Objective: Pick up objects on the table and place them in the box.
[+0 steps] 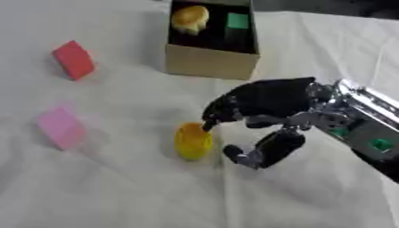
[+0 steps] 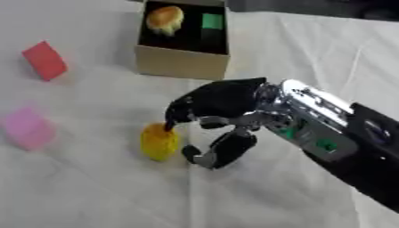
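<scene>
White cloth table [image 1: 117, 191]. Cardboard box [image 1: 210, 62] at the far side, already holding a round tan thing [image 1: 189, 18] and a green block [image 1: 238, 21]. Right hand [image 1: 261, 118] low over the cloth, fingers and thumb spread apart, one fingertip just above the yellow piece [image 1: 193, 140], thumb just beside it; no grip yet. Red block [image 1: 74, 59] and pink block [image 1: 61, 127] well left. Yellow piece looks small, light, rigid, bumpy, likely to slide, so pinch it across its sides. Left hand not visible.

No text, label, brand, number or sign can be read anywhere: the box [image 1: 210, 64], the coloured objects and the robot's arm show only plain surfaces.
</scene>
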Available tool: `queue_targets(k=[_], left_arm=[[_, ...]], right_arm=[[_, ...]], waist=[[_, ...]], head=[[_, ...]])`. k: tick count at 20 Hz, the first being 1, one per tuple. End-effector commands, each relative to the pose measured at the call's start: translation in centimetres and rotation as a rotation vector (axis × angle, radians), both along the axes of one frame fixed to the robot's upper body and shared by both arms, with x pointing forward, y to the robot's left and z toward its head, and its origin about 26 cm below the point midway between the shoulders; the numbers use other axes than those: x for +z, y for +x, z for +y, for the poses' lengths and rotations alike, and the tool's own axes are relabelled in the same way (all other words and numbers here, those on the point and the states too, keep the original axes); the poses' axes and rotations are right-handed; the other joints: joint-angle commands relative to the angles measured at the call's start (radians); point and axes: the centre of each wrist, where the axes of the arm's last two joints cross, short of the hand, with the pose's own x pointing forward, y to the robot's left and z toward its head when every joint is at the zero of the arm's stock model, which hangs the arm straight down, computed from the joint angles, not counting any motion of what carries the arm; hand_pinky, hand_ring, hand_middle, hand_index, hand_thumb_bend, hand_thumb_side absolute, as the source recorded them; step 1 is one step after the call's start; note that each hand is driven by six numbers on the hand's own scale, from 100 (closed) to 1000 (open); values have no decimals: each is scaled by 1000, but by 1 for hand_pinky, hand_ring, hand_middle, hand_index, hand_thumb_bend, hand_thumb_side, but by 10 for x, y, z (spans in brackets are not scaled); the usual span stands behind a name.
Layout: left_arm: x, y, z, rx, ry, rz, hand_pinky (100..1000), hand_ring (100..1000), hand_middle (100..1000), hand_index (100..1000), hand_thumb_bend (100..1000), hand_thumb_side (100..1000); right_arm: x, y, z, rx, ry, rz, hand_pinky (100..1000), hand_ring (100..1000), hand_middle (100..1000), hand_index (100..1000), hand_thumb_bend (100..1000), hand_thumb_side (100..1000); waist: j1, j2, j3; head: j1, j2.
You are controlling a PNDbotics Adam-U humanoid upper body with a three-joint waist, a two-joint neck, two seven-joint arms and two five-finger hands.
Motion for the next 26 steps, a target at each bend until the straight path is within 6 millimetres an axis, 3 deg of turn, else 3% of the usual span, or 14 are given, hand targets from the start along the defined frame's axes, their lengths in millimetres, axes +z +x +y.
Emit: queue_targets(k=[1,10,19,26], left_arm=[[8,-2,0,-9,8,-26,929,697,637,797,102,614],[8,-2,-1,-13,5,-28,931,698,637,796,100,617],[8,-2,-2,-18,2,-26,932,699,636,796,100,619],[7,-2,-2,-22,-2,-25,934,699,634,796,100,622]], right_arm=[[7,1,1,-17,-2,-35,856,884,877,934,100,523],[7,9,3,-30,42,-97,856,883,879,941,100,468],[-1,27,6,-55,26,-84,857,884,859,943,100,550],[-14,45,8,-72,-3,-60,856,881,838,936,100,537]], waist=[[4,-16,2],[0,-12,10],[-1,-8,14],[-4,-5,20]], head=[[-1,-1],[-3,-9],[-10,-17],[-15,-21]])
